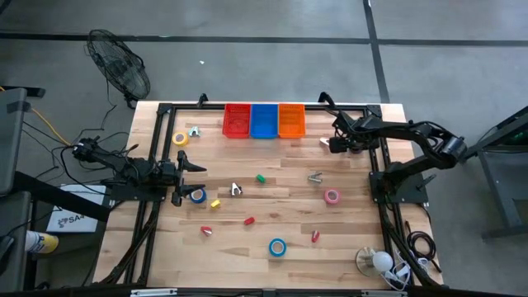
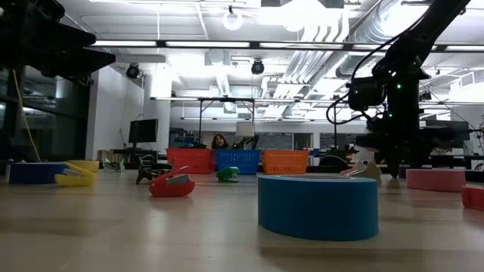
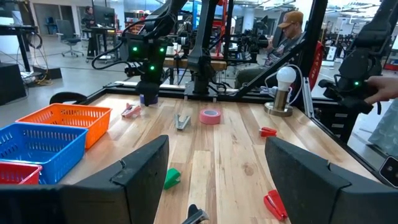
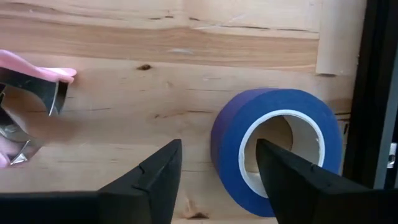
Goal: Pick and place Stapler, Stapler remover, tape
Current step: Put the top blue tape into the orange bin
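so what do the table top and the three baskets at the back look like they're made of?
Table top: looks like pale wooden planks, matte; grain lines, plank seams and a knot show in the right wrist view. Red, blue and orange rectangular mesh baskets: probably moulded plastic, with uniform bright colour and open lattice walls. Hard to be certain from here.

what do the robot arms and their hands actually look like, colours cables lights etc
Both arms are dark, near black, built of jointed segments. The left hand and the right hand each end in two broad, flat, wedge-shaped black fingers. The right arm carries small green indicator lights and looping black cables along its links. No printed markings are readable on either arm.
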You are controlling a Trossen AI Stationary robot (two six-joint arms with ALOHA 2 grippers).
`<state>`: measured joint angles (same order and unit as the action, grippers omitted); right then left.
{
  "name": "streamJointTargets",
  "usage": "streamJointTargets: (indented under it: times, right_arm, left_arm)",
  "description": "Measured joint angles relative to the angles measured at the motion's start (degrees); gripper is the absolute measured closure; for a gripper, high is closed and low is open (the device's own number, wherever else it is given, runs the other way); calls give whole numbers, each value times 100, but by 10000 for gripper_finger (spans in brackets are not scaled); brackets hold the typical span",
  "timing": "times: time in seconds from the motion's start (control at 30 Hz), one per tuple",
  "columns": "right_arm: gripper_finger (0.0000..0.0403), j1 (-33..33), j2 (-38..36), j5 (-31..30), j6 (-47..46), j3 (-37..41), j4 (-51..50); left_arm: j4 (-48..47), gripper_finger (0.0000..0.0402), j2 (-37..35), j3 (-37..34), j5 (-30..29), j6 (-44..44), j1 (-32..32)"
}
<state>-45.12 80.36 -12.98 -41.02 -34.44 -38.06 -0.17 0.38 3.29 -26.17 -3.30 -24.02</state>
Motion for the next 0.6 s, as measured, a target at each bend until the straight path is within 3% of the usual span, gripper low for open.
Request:
streamJointTargets:
  times: [0.6]
  right_arm:
    - [327,0,-9,119,14,7,-1]
  left_arm:
    - [0,140,0,0,0,-1,1]
